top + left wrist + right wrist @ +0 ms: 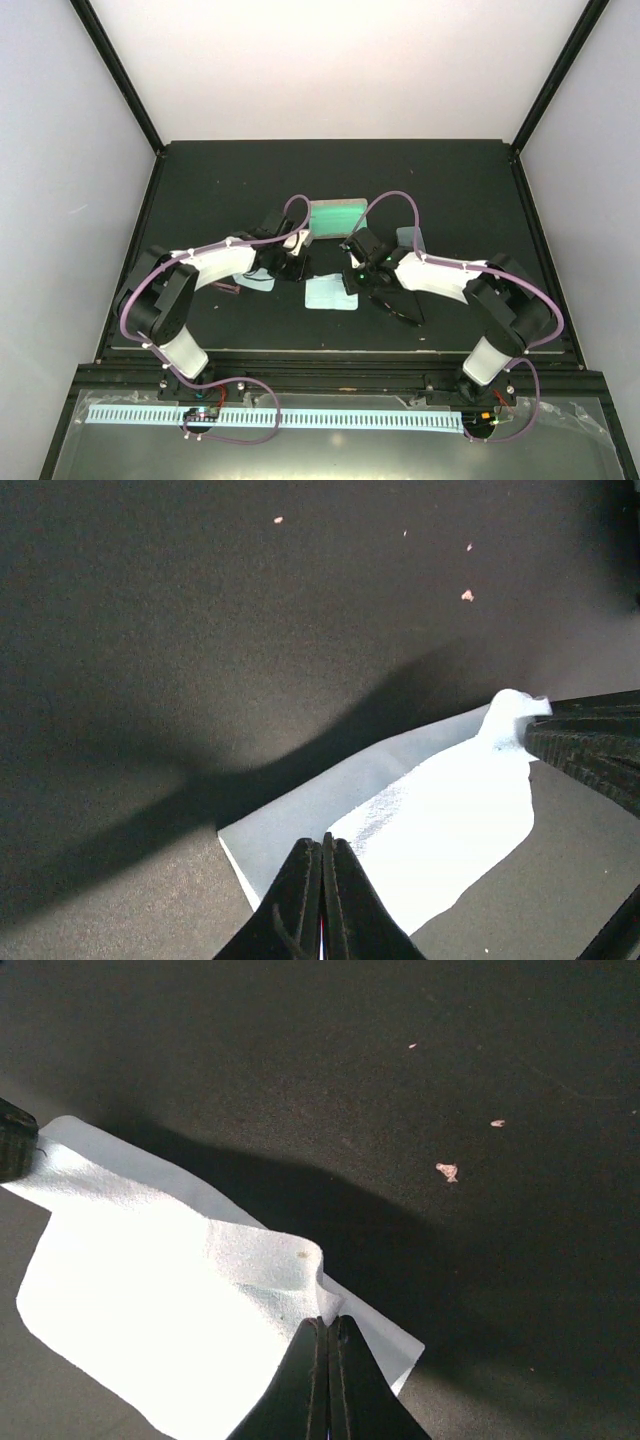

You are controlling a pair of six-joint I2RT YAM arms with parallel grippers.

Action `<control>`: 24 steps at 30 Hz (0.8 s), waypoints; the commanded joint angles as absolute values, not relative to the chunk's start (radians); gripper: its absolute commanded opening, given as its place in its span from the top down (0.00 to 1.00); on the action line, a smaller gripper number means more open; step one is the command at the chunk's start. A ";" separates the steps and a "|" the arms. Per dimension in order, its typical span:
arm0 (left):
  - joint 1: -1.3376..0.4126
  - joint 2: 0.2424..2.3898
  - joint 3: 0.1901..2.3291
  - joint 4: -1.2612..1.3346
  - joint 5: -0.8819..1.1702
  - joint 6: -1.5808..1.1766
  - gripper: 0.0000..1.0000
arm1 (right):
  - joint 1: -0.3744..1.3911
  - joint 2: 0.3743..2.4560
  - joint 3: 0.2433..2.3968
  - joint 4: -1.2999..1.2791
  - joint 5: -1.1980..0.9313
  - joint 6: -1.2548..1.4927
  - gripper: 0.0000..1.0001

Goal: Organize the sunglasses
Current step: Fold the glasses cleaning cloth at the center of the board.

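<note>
- Left gripper point(322, 842) is down at the mat with its jaws pressed together and no gap between them. The tips sit on the far left corner of the light blue cloth point(150, 1300). I can't tell whether any fabric is nipped between them.
- Right gripper point(328, 1322) is closed tight too. Its tips are near the far right corner of the same cloth, which ripples up right at them. In the left wrist view a corner of the cloth is bunched up into the right fingers, so this one has hold of it.
- From above, both arms angle inward and meet over the middle of the black mat point(450, 180), with the cloth spread flat between the two wrists.
- The reddish-pink sunglasses point(228, 287) show only as a short reddish streak on the mat. They lie just at the near side of the left forearm, beside a second cloth point(255, 282). Their long axis runs roughly left to right, and which way the lenses face is too small to read.
- A thin dark slanting outline by the right forearm may be the black sunglasses point(408, 315). It is too dim against the mat to be sure, or to give a heading.
- A teal case point(335, 215) sits behind the grippers, and a paler case point(410, 238) is just beyond the right wrist.
</note>
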State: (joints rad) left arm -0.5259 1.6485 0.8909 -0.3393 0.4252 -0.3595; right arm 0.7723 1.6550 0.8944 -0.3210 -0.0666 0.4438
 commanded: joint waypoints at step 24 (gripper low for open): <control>-0.531 1.597 0.833 -0.315 0.437 -0.395 0.98 | 0.771 1.585 0.858 -0.304 -0.077 0.392 0.99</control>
